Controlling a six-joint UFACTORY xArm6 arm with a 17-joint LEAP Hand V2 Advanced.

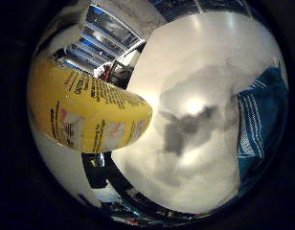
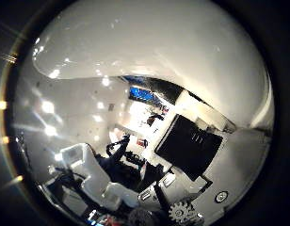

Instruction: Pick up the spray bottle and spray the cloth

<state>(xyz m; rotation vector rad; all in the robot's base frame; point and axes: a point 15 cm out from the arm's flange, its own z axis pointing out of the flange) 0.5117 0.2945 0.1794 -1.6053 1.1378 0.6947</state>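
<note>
In the little finger side palm view the yellow spray bottle (image 1: 85,105), with black print on its label, lies close against the palm and fills one side of the picture. It hangs above the white table (image 1: 200,57), where a dark shadow (image 1: 181,125) falls under it. The blue and white striped cloth (image 1: 260,120) lies on the table, away from the bottle. My right hand (image 2: 187,146) shows in the thumb side palm view as black and white finger parts curled in front of the camera, with a gear (image 2: 180,213) at the edge.
The thumb side palm view shows the white table's surface (image 2: 154,42) and its edge, with the room beyond it. Ceiling beams and lights (image 1: 100,38) show behind the bottle in the little finger side palm view.
</note>
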